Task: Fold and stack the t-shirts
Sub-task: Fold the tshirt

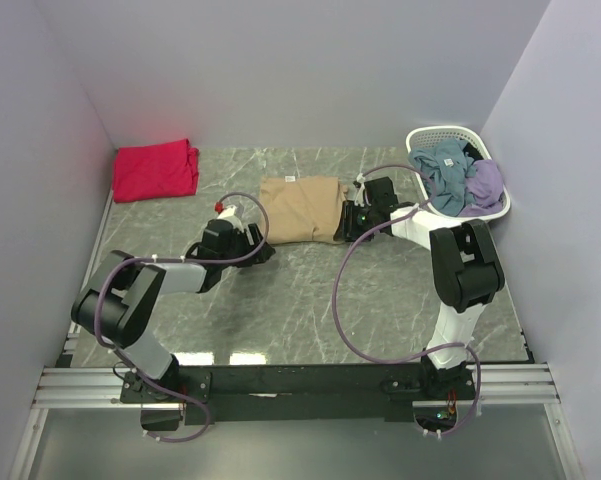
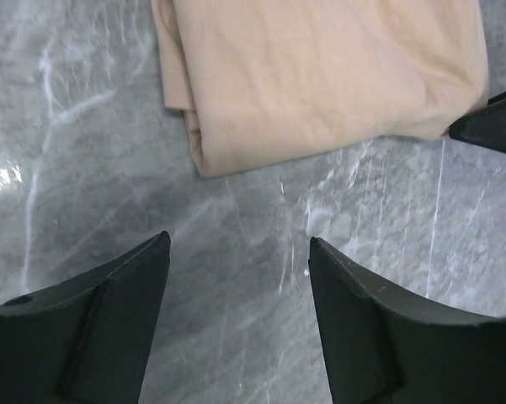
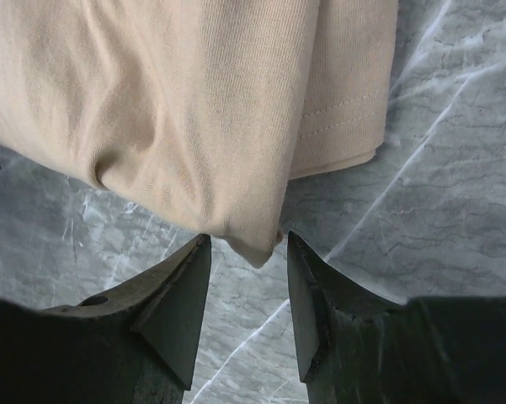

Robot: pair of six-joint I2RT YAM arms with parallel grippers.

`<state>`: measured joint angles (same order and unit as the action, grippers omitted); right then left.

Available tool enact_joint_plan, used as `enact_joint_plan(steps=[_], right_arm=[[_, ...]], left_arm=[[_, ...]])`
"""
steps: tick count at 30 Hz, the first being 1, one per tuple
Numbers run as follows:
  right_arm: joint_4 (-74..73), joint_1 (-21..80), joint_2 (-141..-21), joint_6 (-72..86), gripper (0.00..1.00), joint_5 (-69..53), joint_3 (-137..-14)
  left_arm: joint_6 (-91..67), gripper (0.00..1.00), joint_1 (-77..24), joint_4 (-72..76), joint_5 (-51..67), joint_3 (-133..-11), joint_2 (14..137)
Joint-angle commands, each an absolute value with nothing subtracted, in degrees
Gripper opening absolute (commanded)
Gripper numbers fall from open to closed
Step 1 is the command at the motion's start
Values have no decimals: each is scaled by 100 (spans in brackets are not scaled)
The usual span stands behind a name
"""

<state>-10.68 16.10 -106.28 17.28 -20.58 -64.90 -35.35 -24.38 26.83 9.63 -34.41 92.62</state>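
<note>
The folded tan t-shirt (image 1: pixel 300 208) is lying mid-surface (image 1: pixel 310 300) toward the far edge, and the red t-shirt (image 1: pixel 156 170) is sitting in the far left corner. The left hand (image 2: pixel 238 244) is hovering spread over slick veined stone. The right hand (image 3: pixel 248 238), half-spread, is bracketing a soft knit corner. A shallow pinch risks catching one layer and undoing the fold.

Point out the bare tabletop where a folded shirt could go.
Free: the marble between the red t-shirt and the tan t-shirt; the wide strip nearer than the tan t-shirt. Crowded: from its right edge to the basket, where the right gripper sits.
</note>
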Motion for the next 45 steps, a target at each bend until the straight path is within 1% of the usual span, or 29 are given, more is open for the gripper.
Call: enact_joint_plan(steps=[1,5,11,12,18,19,20,22,23,24,25,26,27,28,29,30,32,45], right_arm=[[-932,1564,-10802,1617,49,-1987,-6767],[-905,1521,-10837,1643,48,-1969,-6785],[-985,1485,-10890,1635,48,-2030,-6882],[-958,1485,-10907,1652,47,-2039,-6873],[-958,1468,-10916,1661,40,-2074,-6882],[-949,1468,-10933,1670,38,-2092,-6882],[-949,1468,-10960,1670,33,-2127,-6899],[-984,1459,-10978,1670,30,-2162,-6926],[-958,1459,-10960,1670,24,-2162,-6900],[-932,1459,-10943,1661,22,-2162,-6882],[-923,1450,-10925,1679,22,-2136,-6830],[-897,1450,-10907,1679,17,-2144,-6820],[-914,1450,-10907,1661,15,-2145,-6829],[-914,1441,-10907,1679,13,-2101,-6803],[-888,1441,-10872,1696,10,-2101,-6785],[-862,1433,-10863,1696,9,-2109,-6768],[-922,1433,-10837,1679,7,-2057,-6776],[-1098,1406,-10696,1626,7,-1741,-6794]], left_arm=[[-3384,73,-2443,3243,668,-3594,9228],[-3358,72,-2426,3463,817,-3901,9684],[-3454,65,-2426,3717,1169,-4140,10107],[-3454,61,-2426,3718,1160,-4148,10125],[-3401,54,-2426,3648,1073,-4131,10108],[-3393,52,-2417,3630,1055,-4131,10099],[-3366,50,-2417,3612,1037,-4140,10090],[-3340,45,-2408,3560,993,-4157,10081],[-3322,43,-2408,3533,976,-4183,10081],[-3305,36,-2408,3516,967,-4192,10081],[-3296,33,-2400,3437,941,-4218,10090],[-3261,30,-2399,3402,914,-4271,10081],[-3235,22,-2391,3358,897,-4306,10090],[-3173,18,-2382,3244,870,-4333,10107],[-3155,15,-2373,3191,835,-4394,10107],[-3129,8,-2364,3138,800,-4421,10116],[-3076,1,-2294,3059,791,-4456,10125],[-2795,1,-2048,2839,791,-4509,10134]])
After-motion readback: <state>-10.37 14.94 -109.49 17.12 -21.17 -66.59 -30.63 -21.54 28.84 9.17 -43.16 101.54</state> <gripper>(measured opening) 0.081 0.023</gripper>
